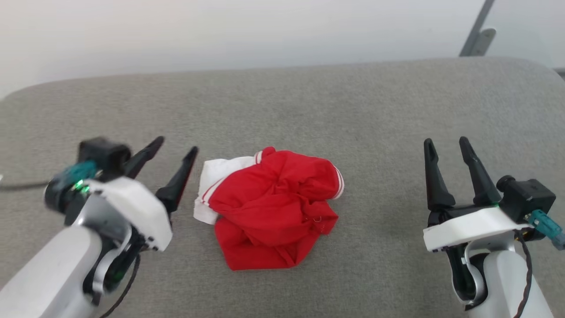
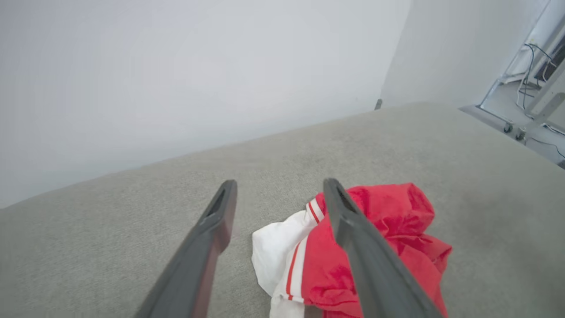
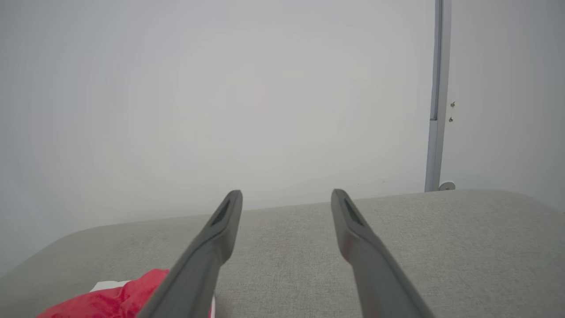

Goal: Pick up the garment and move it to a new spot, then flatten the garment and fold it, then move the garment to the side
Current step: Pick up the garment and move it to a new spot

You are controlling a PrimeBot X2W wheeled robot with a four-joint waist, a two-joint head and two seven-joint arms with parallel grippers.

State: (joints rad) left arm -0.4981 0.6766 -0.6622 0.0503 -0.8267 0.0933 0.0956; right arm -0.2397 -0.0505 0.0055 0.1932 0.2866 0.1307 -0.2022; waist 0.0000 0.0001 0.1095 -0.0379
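Observation:
The garment (image 1: 271, 207) lies crumpled in a red heap with a white striped sleeve on its left, in the middle of the grey cushion (image 1: 309, 101). My left gripper (image 1: 175, 146) hovers just left of the white sleeve, open, with nothing between its fingers. In the left wrist view the garment (image 2: 397, 221) shows past the right finger (image 2: 366, 256), beyond and beside the open left gripper (image 2: 279, 184). My right gripper (image 1: 446, 143) stands open well to the right of the garment, empty. In the right wrist view a red edge of the garment (image 3: 114, 300) peeks in at the lower left of the right gripper (image 3: 286, 194).
A pale wall rises behind the cushion's far edge. A grey metal post (image 1: 479, 33) stands at the back right. In the left wrist view a metal frame with cables (image 2: 529, 88) sits on the floor beyond the cushion's right end.

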